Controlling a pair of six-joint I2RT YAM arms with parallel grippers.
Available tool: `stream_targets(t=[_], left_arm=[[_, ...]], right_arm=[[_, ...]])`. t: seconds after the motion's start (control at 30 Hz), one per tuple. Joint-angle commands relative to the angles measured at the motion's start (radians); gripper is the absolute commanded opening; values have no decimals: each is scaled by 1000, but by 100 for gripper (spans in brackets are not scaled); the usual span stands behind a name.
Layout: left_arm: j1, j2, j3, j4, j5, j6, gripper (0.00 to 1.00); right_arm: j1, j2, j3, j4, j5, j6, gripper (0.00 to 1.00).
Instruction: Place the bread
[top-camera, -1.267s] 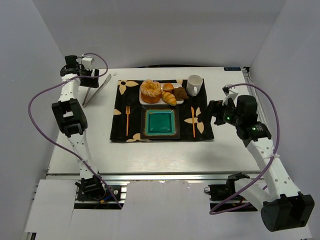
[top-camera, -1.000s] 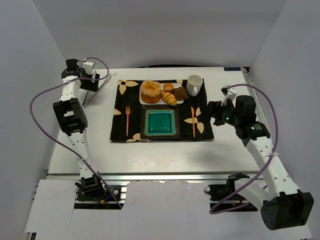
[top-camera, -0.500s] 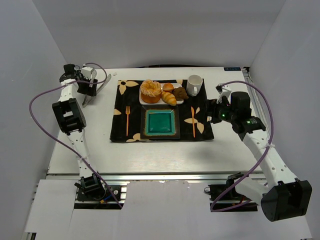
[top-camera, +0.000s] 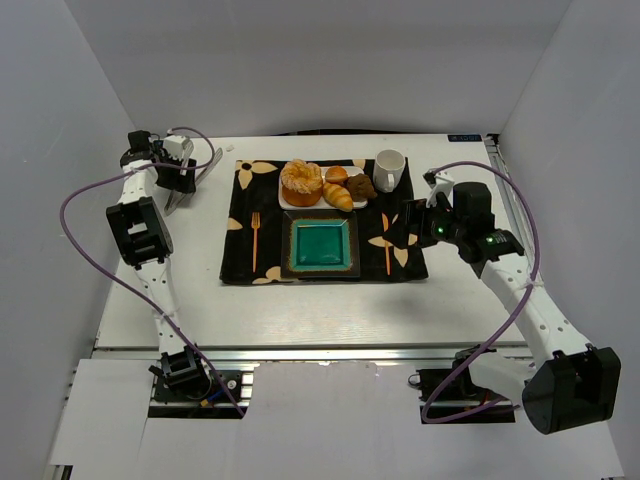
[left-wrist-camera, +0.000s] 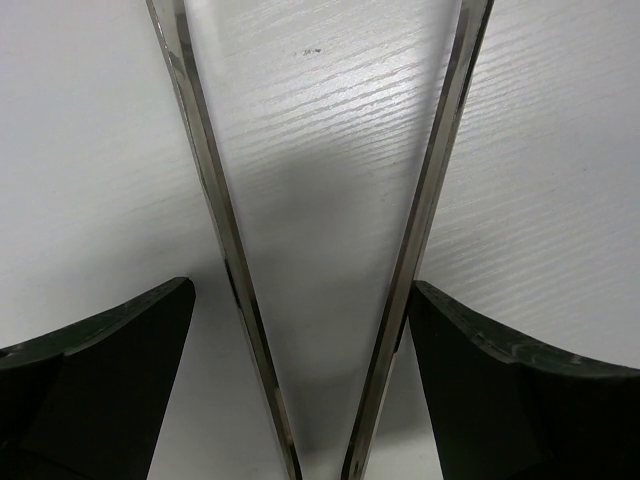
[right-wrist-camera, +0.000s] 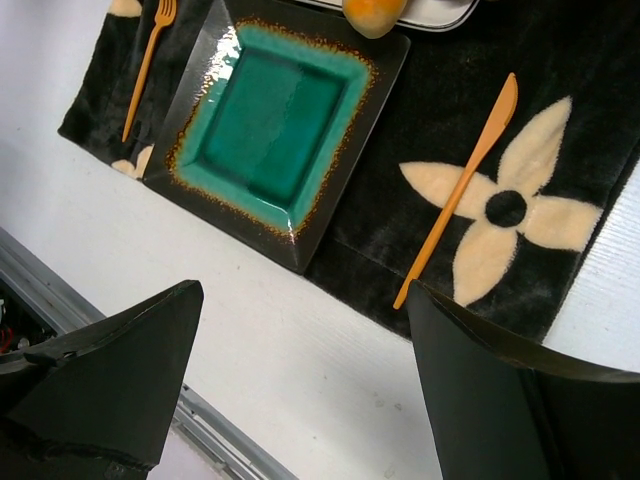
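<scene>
Steel tongs (left-wrist-camera: 215, 230), two bright arms lying flat on the white desk (top-camera: 300, 310): the left gripper (left-wrist-camera: 300, 300) stands wide open astride them, presumably to take them up as the serving tool. Round golden sugar-dusted bread (top-camera: 301, 181): untouched on the white oblong dish (top-camera: 288, 205), behind the teal square glazed plate (top-camera: 322, 245), its likely destination. Right gripper (right-wrist-camera: 305, 290): open, empty, above the black flowered mat (right-wrist-camera: 450, 90).

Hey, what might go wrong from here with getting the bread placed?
The tongs lie spread between the open left jaws; a shallow or off-centre pinch may let them slip. The bread sits close beside the croissant, so tong tips could knock it off the white plate. The right jaws hang above the orange knife, possibly crowding the teal plate.
</scene>
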Motion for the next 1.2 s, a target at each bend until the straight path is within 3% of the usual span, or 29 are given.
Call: stream_targets(t=[0.0, 0.4, 0.5, 0.7, 0.77, 1.17], left_arm=[[1, 10, 31, 31, 48, -13, 98], [1, 51, 63, 11, 71, -14, 96], [3, 53, 58, 6, 77, -13, 86], [3, 30, 28, 18, 62, -34, 78], [4, 1, 12, 55, 42, -77, 69], [4, -153, -84, 144, 73, -274, 60]], right_arm=[[11, 1, 43, 39, -1, -12, 89], [28, 26, 41, 62, -1, -3, 89], [34, 32, 46, 65, 1, -3, 89], [40, 40, 49, 69, -7, 1, 89], [42, 37, 50, 71, -8, 3, 89], [42, -25, 10, 75, -25, 26, 89]])
